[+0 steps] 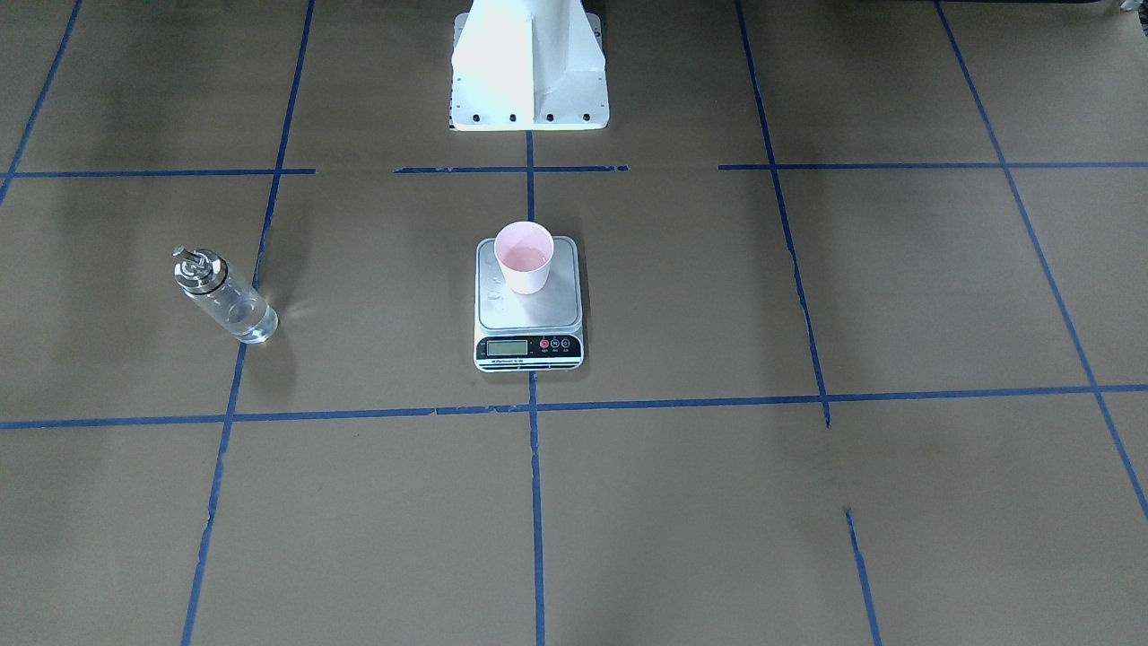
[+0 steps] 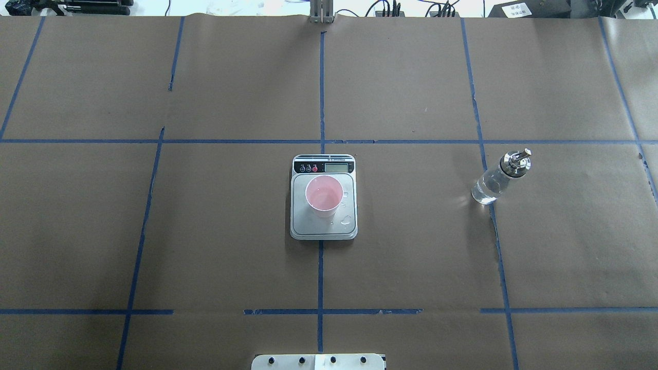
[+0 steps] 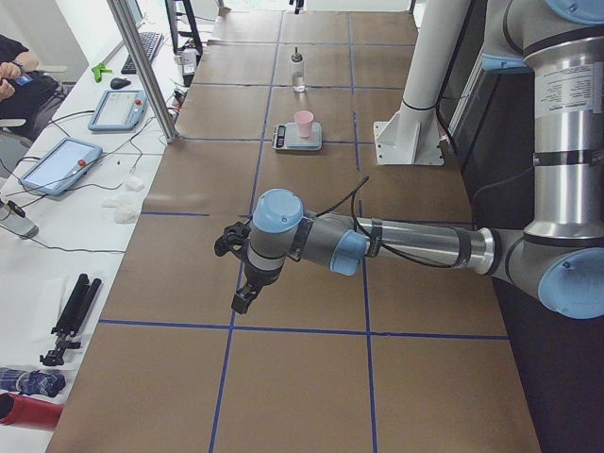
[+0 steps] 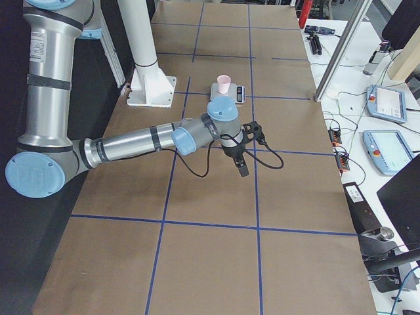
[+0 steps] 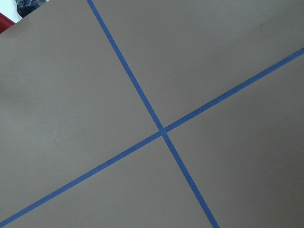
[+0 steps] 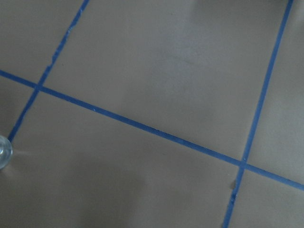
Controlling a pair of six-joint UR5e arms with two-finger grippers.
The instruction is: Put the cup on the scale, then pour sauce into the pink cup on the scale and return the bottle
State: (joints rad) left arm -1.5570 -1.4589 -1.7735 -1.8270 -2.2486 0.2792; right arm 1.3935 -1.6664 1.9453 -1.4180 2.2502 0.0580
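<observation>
Front-facing view: the cup (image 1: 529,278) stands upright on the scale (image 1: 538,312), mouth up, with a shallow pool of clear sauce (image 1: 523,259) over its pink bottom. The scale lies on the brown tabletop (image 1: 717,493), across the centre line of blue tape (image 1: 535,467). Its long axis runs along that line and its display strip points away from the robot. The bottle (image 1: 226,298) stands well apart on the robot's right, upright, spout on top. It is of clear glass; I cannot tell its fill level.

Overhead view: a few drops (image 2: 347,220) lie on the platform beside the cup. The bottle's foot touches a tape line.

Left side view: the left claw (image 3: 243,300) hangs over bare tabletop, far from the scale; I cannot tell whether its fingers are apart or together.

Right side view: the right claw (image 4: 243,169) hangs well above the table, short of the scale, and again I cannot tell its state.

Left wrist view: crossing tape on paper, with a red object and a dark bundle at the top left corner.

Right wrist view: tape lines, and a sliver of clear glass at the left edge.
</observation>
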